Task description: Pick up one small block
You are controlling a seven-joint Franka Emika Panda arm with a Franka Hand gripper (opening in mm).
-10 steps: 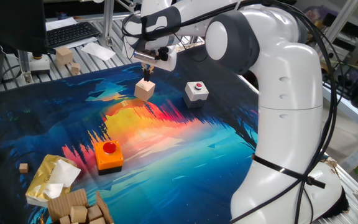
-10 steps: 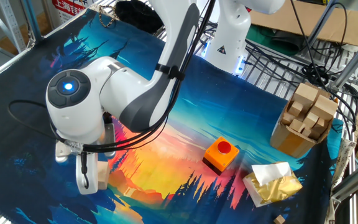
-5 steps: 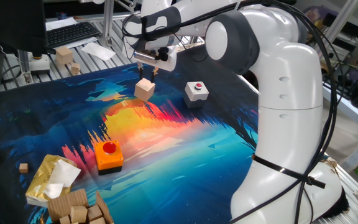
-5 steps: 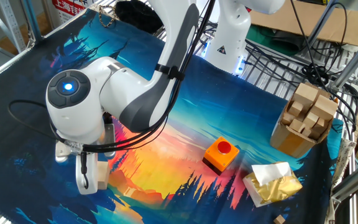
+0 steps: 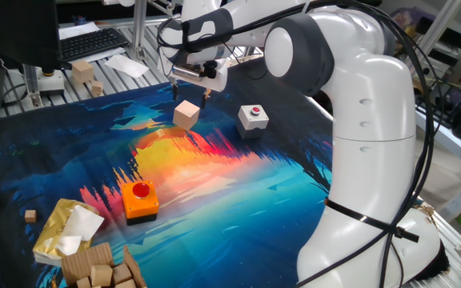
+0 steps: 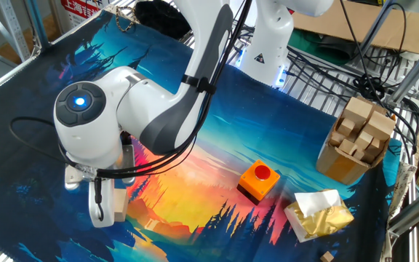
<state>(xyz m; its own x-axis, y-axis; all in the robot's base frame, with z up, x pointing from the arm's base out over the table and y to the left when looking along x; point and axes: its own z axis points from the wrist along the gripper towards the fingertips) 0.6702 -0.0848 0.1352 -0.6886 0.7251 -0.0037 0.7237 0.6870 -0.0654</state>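
Two fingers of my claw stood spread in one fixed view, a little above the small block; a second earlier they had pinched it. The block sat tilted on the surface, near the white button box. I judged the grasp lost and needing a retry. From the other fixed view, the claw looked unchanged beside the block.
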